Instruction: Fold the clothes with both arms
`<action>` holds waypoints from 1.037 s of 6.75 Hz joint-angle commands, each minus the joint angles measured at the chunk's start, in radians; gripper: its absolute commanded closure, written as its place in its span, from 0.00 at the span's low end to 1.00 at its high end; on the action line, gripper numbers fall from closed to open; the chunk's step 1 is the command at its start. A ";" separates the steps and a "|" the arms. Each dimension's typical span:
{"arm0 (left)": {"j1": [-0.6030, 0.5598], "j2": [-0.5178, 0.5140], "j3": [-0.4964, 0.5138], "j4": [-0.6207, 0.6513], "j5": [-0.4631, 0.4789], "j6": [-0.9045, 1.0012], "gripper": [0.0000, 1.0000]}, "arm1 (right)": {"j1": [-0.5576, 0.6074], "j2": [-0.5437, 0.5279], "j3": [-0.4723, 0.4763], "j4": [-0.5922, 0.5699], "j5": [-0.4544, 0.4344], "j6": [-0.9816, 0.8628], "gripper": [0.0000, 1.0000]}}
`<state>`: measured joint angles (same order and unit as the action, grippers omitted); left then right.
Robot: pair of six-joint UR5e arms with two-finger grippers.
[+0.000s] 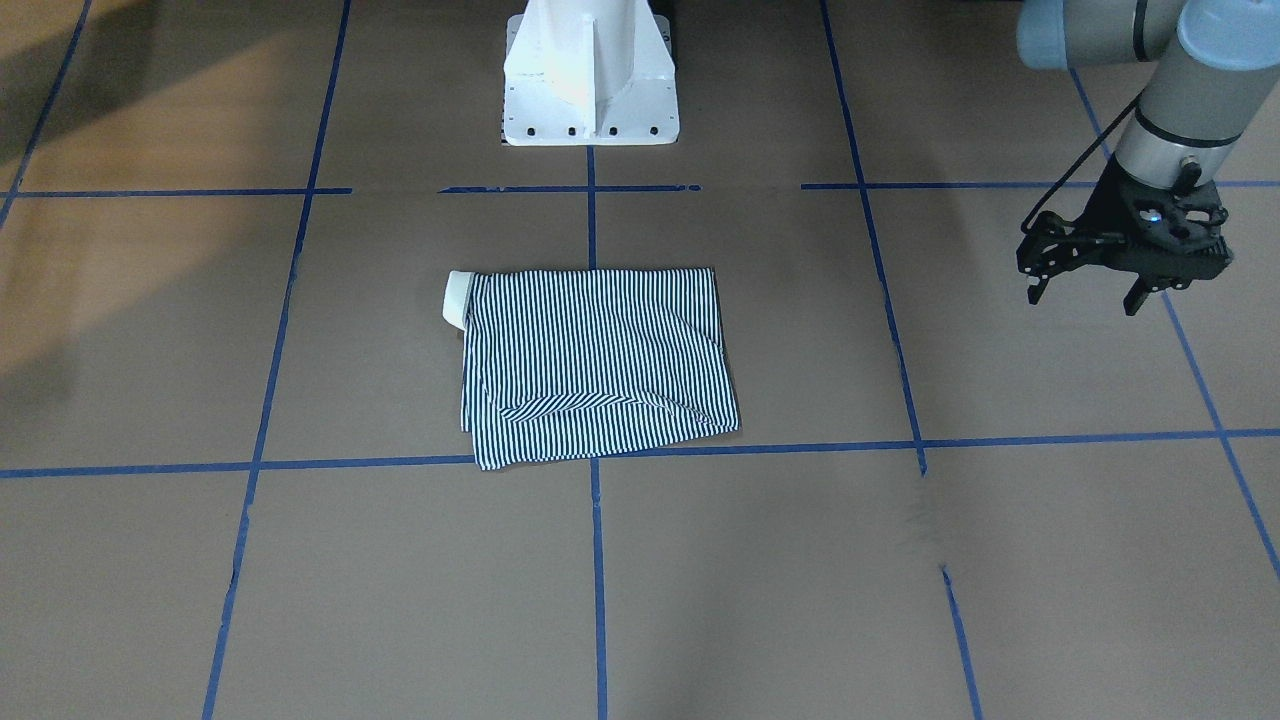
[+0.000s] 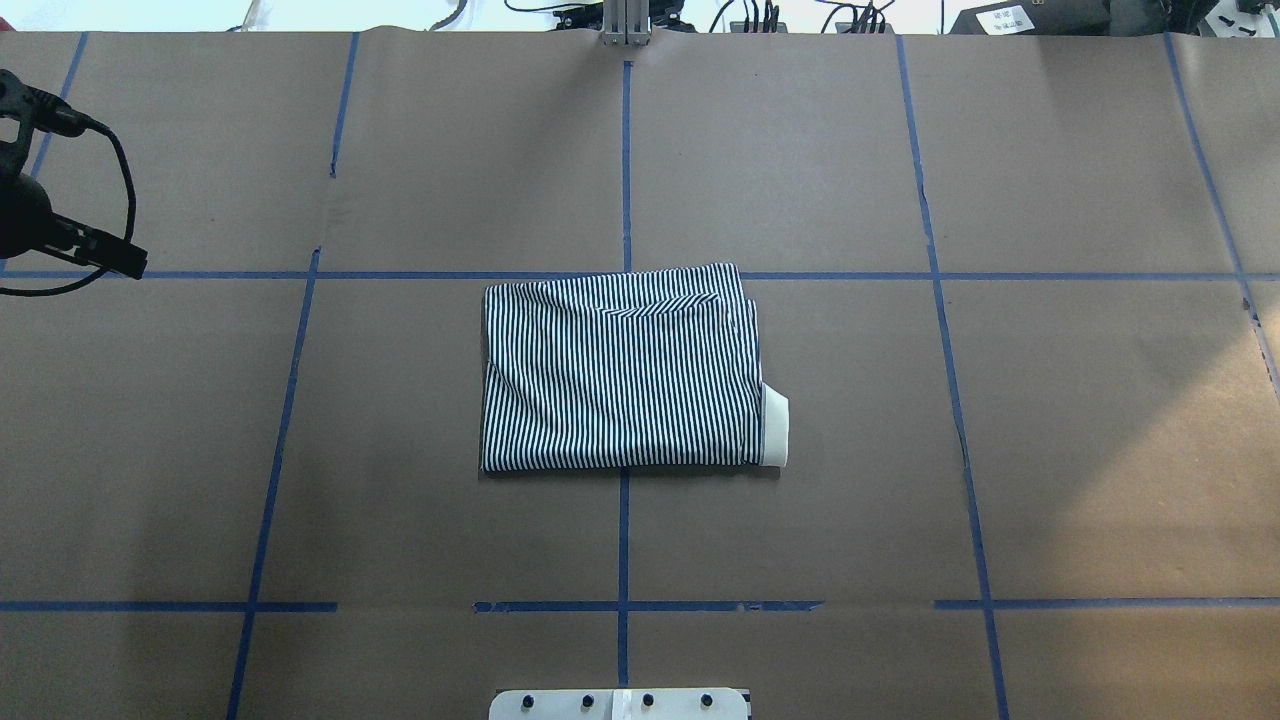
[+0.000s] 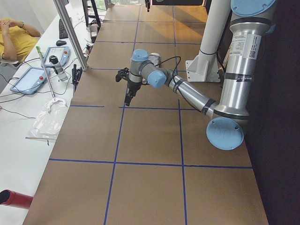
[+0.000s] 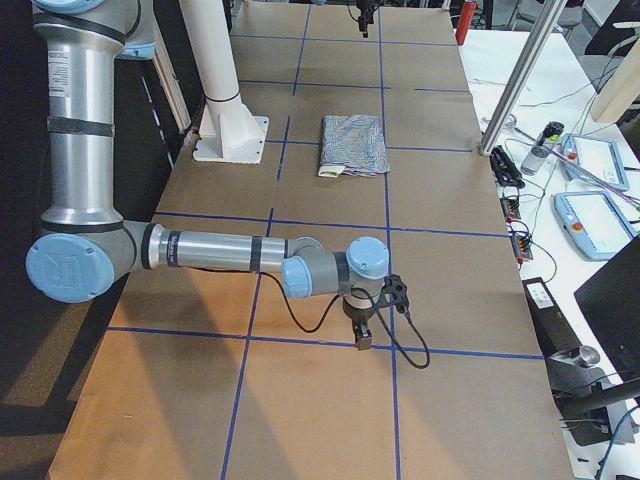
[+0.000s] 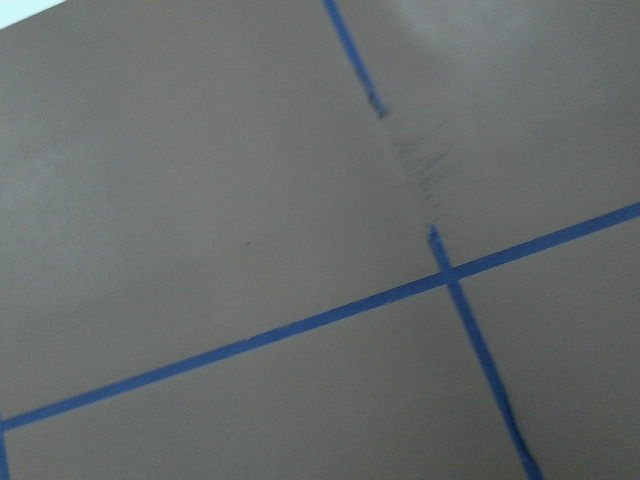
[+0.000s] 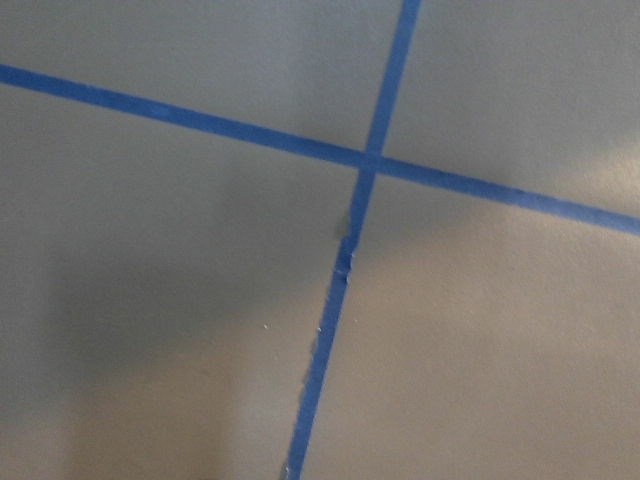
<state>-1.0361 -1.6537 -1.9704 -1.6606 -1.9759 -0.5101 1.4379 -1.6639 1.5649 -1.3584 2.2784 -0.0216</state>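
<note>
Folded shirt at mid-counter, both arms well clear of it.
Front view: the shirt (image 1: 598, 365) lies flat before the pedestal (image 1: 590, 75), long axis along the counter, collar (image 1: 457, 298) toward the right end. The left hand (image 1: 1083, 300) hangs spread and empty near the left end. Overhead: a tape line (image 2: 624, 170) runs under the shirt. Right-side view: the right hand (image 4: 362, 340) is near the right end, and it is empty, but I cannot tell whether it is open or closed.
</note>
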 commanded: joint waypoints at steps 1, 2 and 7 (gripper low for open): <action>-0.147 0.041 0.050 0.004 -0.080 -0.010 0.00 | 0.073 -0.047 0.013 -0.008 0.106 -0.003 0.00; -0.227 0.095 0.083 -0.005 -0.238 0.071 0.00 | 0.076 -0.053 0.030 -0.008 0.107 -0.003 0.00; -0.501 0.273 0.209 -0.016 -0.400 0.353 0.00 | 0.076 -0.051 0.032 -0.008 0.101 -0.003 0.00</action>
<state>-1.5125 -1.4013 -1.7898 -1.6720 -2.3530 -0.1767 1.5140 -1.7149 1.5968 -1.3668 2.3804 -0.0249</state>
